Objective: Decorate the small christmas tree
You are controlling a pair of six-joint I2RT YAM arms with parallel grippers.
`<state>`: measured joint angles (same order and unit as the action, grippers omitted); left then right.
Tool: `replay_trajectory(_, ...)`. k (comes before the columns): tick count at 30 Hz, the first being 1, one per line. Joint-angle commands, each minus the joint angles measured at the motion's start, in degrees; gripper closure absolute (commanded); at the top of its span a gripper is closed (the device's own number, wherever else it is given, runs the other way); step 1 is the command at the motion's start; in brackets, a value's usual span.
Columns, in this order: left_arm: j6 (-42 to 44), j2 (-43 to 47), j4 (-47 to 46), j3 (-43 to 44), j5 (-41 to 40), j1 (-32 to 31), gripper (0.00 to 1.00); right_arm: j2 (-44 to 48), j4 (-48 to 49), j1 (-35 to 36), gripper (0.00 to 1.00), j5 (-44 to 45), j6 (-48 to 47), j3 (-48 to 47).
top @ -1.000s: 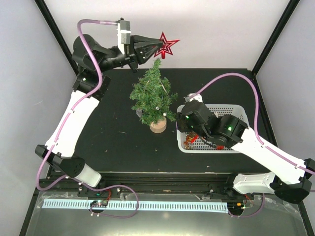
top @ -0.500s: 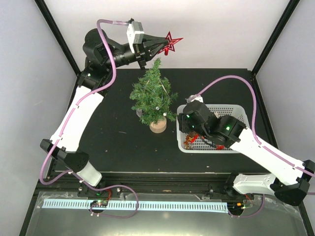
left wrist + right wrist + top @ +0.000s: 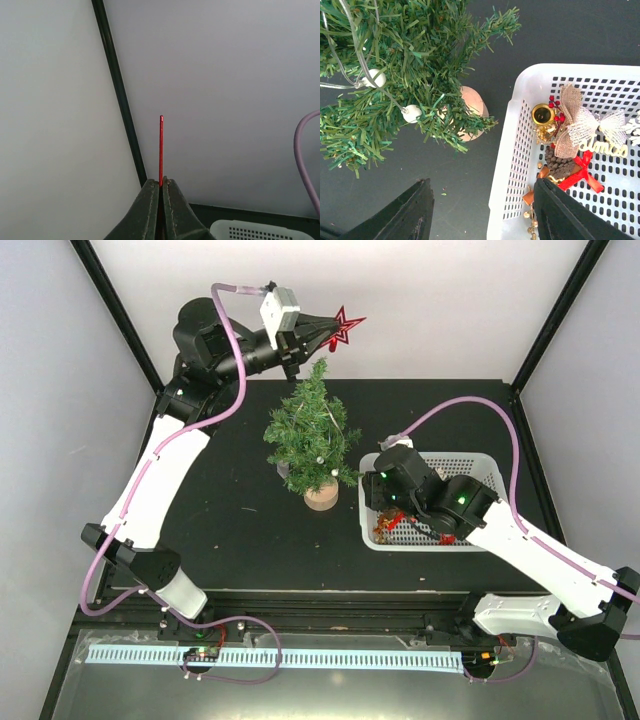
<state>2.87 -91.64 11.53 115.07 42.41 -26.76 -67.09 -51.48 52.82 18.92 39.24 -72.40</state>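
Observation:
The small christmas tree [image 3: 312,435] stands upright on its round wooden base [image 3: 321,497] in the middle of the black table, strung with white bead lights [image 3: 411,113]. High behind the tree top, my left gripper [image 3: 323,333] is shut on a red glitter star [image 3: 343,327]. In the left wrist view the star [image 3: 161,147] shows edge-on, as a thin red line rising from the shut left gripper [image 3: 161,183]. My right gripper [image 3: 482,186] is open and empty, hanging low over the left wall of the white basket [image 3: 520,100], just right of the tree [image 3: 395,75].
The white basket [image 3: 487,462] at the right holds a gold bell [image 3: 543,115], a burlap bow [image 3: 570,120], a pinecone [image 3: 559,167] and a red ribbon [image 3: 581,172]. Black frame posts [image 3: 120,95] and white walls close off the back. The tree's wooden base [image 3: 472,106] sits close beside the basket.
My left arm has moved only a little, keeping the red star behind and above the tree top. The right arm has barely moved.

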Motion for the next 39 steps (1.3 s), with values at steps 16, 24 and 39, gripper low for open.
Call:
replay_trajectory(16, 2.07, 3.74, 3.9, 0.51, -3.03, -0.37, 0.99, -0.14, 1.38, -0.79, 0.44, -1.26, -0.58, 0.85)
replay_trajectory(24, 1.59, 5.48, 4.1, -1.03, -2.67, -0.31, 0.98, -0.35, 1.56, -0.79, 0.45, -2.2, -0.04, 0.95)
replay_trajectory(39, 0.29, 4.98, 3.0, -2.65, -2.11, -0.31, 0.98, 0.32, 1.89, -0.79, 0.45, -2.24, 0.48, 2.18)
